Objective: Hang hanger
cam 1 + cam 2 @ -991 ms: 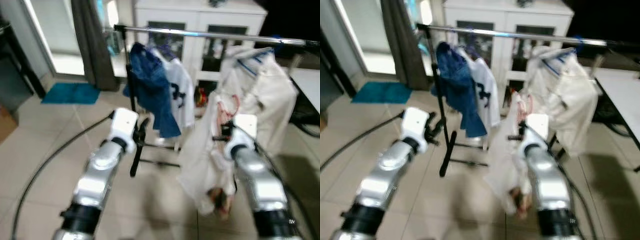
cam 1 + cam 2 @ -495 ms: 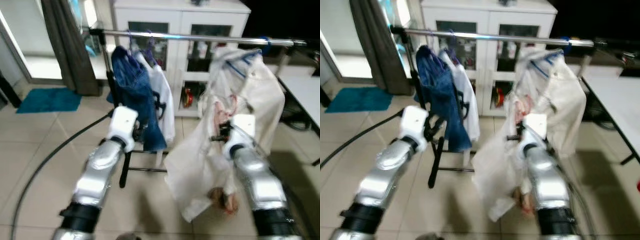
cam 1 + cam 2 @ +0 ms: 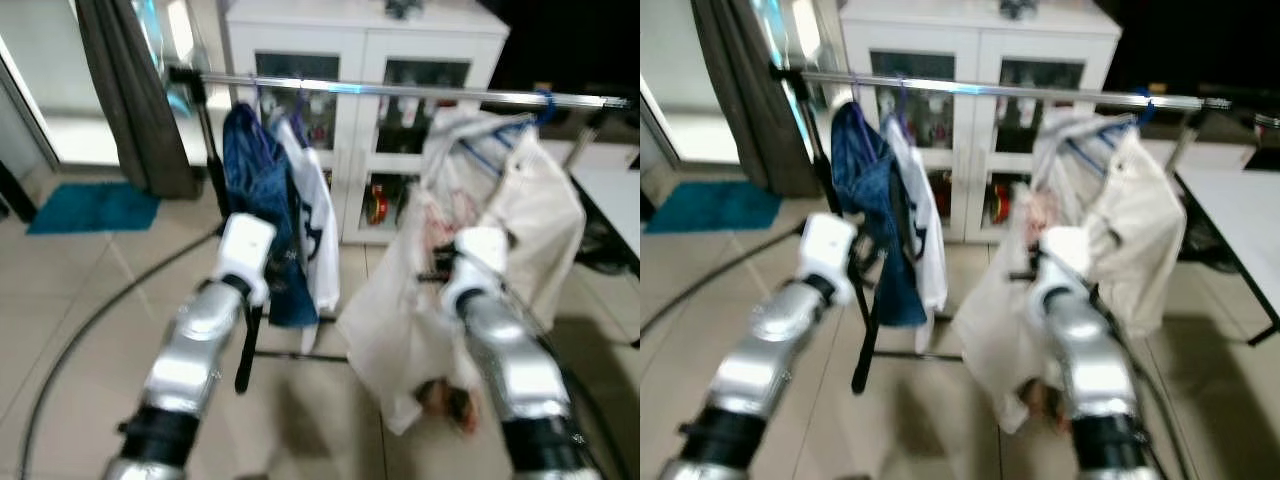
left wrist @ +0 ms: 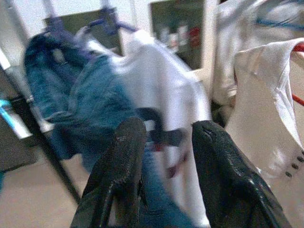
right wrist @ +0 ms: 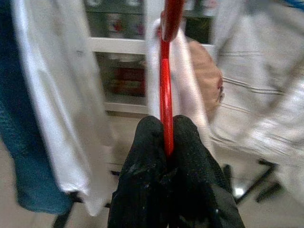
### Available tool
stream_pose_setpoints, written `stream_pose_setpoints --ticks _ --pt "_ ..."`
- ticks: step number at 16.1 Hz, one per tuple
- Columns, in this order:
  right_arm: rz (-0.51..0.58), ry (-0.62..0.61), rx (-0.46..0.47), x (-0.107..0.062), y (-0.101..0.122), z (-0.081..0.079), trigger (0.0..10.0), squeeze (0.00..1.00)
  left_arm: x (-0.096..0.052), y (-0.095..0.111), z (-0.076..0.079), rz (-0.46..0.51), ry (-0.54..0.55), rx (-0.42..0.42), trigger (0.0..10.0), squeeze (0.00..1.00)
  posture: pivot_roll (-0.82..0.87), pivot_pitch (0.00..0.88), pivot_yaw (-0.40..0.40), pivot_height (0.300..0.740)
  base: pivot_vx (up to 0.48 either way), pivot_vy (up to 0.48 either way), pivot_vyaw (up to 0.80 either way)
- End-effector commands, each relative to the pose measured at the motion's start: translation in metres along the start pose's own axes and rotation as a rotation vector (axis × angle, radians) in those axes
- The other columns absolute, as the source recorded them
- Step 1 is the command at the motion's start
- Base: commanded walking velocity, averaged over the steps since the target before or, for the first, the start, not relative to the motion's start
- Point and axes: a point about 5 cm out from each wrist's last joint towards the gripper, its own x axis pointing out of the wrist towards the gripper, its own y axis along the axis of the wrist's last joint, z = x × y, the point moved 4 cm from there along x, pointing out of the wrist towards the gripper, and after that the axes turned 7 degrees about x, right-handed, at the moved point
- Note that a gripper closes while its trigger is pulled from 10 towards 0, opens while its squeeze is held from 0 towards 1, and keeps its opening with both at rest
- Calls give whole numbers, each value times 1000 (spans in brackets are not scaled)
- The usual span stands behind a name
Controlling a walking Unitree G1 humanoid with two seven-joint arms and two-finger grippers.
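Right tool (image 5: 166, 142): fingers clamped on red hanger (image 5: 165, 90), carrying white garment (image 3: 400, 320), held below and in front of metal rail (image 3: 400, 90) of clothes rack. Left tool (image 4: 164, 142): fingers apart, empty, facing blue denim garment (image 3: 255, 190) and white printed shirt (image 3: 315, 220) hung at rail's left end. Cream jacket (image 3: 520, 210) on blue hanger at rail's right; free stretch of rail between. White cabinet (image 3: 360, 60) behind. Risks, as judged: hook missing rail if lift falls short; draped garment snagging on cream jacket or slipping off tilted hanger; motion blur hampering aim.
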Motion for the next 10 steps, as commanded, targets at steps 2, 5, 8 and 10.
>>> stream_pose_setpoints --ticks 2,5,8,10 --pt "33 -20 -62 0 10 8 10000 0 2 5 6 14 -17 -3 10000 0 47 0 -14 740 360 0 800" --pt "41 -36 -40 1 11 10 10000 0 3 6 6 18 -21 2 10000 0 50 0 -13 740 363 0 675" --pt "56 -64 -17 1 13 14 10000 0 3 7 5 20 -27 8 10000 0 50 0 -10 740 360 0 0" --pt "63 -67 -8 1 14 15 10000 0 3 7 7 20 -36 12 10000 0 50 0 -9 740 360 0 0"
